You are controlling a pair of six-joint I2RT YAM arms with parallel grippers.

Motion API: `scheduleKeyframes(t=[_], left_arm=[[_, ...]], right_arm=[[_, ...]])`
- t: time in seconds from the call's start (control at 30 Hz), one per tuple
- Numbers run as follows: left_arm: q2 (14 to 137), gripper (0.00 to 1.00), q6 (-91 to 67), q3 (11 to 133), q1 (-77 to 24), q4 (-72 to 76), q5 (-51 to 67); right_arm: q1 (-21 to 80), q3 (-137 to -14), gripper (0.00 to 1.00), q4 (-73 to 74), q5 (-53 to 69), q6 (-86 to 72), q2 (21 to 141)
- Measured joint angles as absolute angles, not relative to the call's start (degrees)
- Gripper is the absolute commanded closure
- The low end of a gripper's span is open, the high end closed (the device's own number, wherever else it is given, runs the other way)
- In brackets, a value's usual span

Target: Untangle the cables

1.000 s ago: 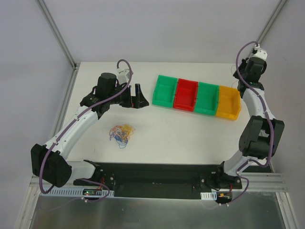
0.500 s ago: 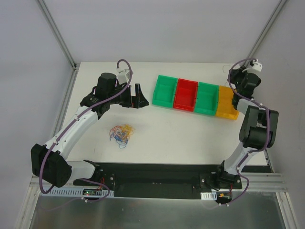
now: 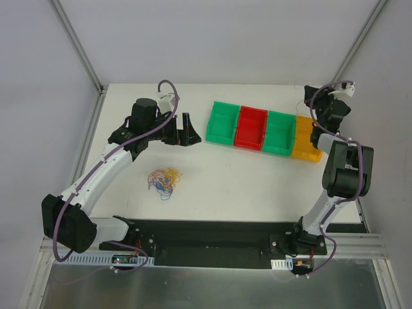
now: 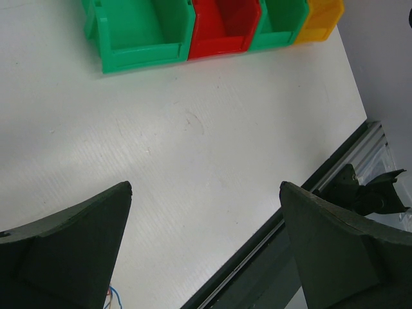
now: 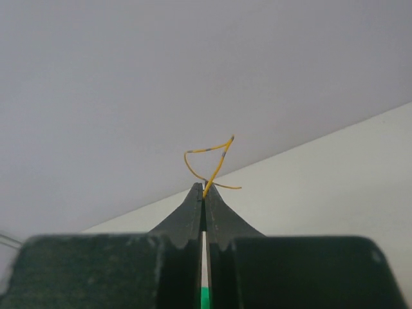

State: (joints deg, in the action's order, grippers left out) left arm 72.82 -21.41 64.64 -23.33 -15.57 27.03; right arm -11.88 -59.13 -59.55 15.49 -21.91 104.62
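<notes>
The cables, lower left of centre, likely handle light, limp and snag-prone: pinch one loose outer loop; left gripper stands wide and empty, right gripper clamps a yellow strand.

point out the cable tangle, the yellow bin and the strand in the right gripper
cable tangle [image 3: 165,180]: top external view, middle of the knot.
yellow bin [image 3: 301,152]: top external view, its near wall.
yellow strand [image 5: 217,166]: right wrist view, the straight stretch below its curl.
</notes>
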Motion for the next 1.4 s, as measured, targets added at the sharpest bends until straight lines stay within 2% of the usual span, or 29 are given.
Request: scheduleKeyframes(t=[0.33, 0.63, 0.77, 1.2, 1.4], left_arm=[[71.83, 0.02, -20.32, 64.6, -23.33, -15.51, 26.98], [71.61, 0.02, -20.36, 64.6, -23.33, -15.4, 27.55], [71.24, 0.02, -20.43, 64.55, -23.33, -15.33, 28.47], [69.89, 0.02, -20.43, 64.34, -23.33, -15.25, 28.56], [69.89, 0.02, -20.43, 64.31, -23.33, -15.25, 28.58]], right_arm=[[-10.57, -63.33, 1.0, -59.4, 14.9, -23.86, 104.71], [-16.67, -43.11, 1.0, -59.18, 15.29, -19.77, 100.29], [-19.35, -38.68, 1.0, -57.56, 15.2, -16.95, 95.59], [-18.09, -37.54, 1.0, -36.62, 6.31, -6.11, 84.47], [-16.91, -37.56, 1.0, -29.63, 3.86, -3.42, 83.79]])
